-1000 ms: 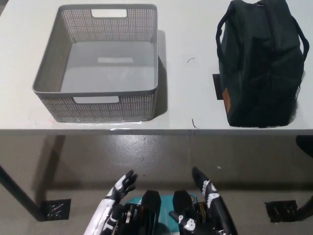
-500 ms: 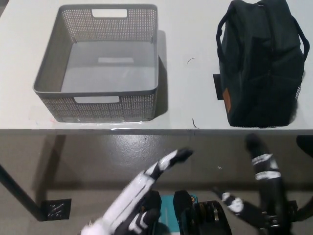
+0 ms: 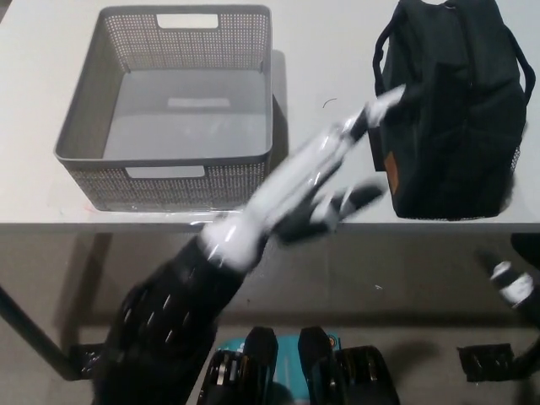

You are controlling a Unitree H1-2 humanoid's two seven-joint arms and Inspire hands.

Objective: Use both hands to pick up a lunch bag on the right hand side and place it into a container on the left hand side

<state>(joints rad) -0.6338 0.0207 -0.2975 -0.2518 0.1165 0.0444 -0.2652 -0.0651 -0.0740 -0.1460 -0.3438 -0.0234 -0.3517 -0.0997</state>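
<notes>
The black lunch bag (image 3: pixel 451 110), with its carry handles and a small brown tag, stands on the right of the white table (image 3: pixel 325 59). On the left sits the grey perforated container (image 3: pixel 164 158), with nothing inside it. My white left hand (image 3: pixel 312 181) stretches diagonally over the table's front edge, blurred and open. Its fingers are spread and their tips are at the bag's left side; whether they touch it is unclear. Only a blurred bit of my black right hand (image 3: pixel 509 283) shows at the far right, below the table edge.
A black tape mark (image 3: pixel 372 148) lies on the table just left of the bag. The table's front edge (image 3: pixel 126 224) runs across the picture, with grey floor below it. Table feet (image 3: pixel 94 361) stand on the floor at both lower corners.
My left hand has swung up from below the table edge and to the right, reaching the bag's left side. The right hand has moved out towards the right border. Bag and container are unmoved.
</notes>
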